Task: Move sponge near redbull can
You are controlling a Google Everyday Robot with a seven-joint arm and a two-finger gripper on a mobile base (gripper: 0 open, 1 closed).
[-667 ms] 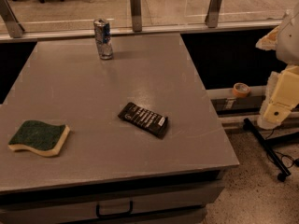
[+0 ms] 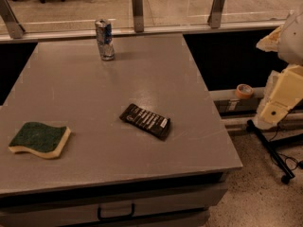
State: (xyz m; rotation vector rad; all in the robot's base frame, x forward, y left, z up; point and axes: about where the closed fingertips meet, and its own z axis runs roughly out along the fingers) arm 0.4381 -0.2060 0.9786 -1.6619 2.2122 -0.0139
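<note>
In the camera view no grasp has begun, I judge: the gripper (image 2: 278, 103) hangs off the right side of the table (image 2: 156, 74), wide or narrow I cannot tell; one sponge (image 2: 40, 139) lies near-left, well apart from one upright redbull can (image 2: 104, 39) at the far edge; one black packet (image 2: 145, 121) lies between; next comes a reach across to the sponge.

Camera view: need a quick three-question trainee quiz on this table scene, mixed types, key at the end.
1. True or false: the sponge touches the can.
2. What lies on the table to the right of the sponge? A) a black packet B) a cup C) a spoon
3. Fill in: the gripper sits off the table, at the view's ___ edge.

Key
1. False: the sponge is at the front left and the can stands at the far edge, well apart.
2. A
3. right
</note>
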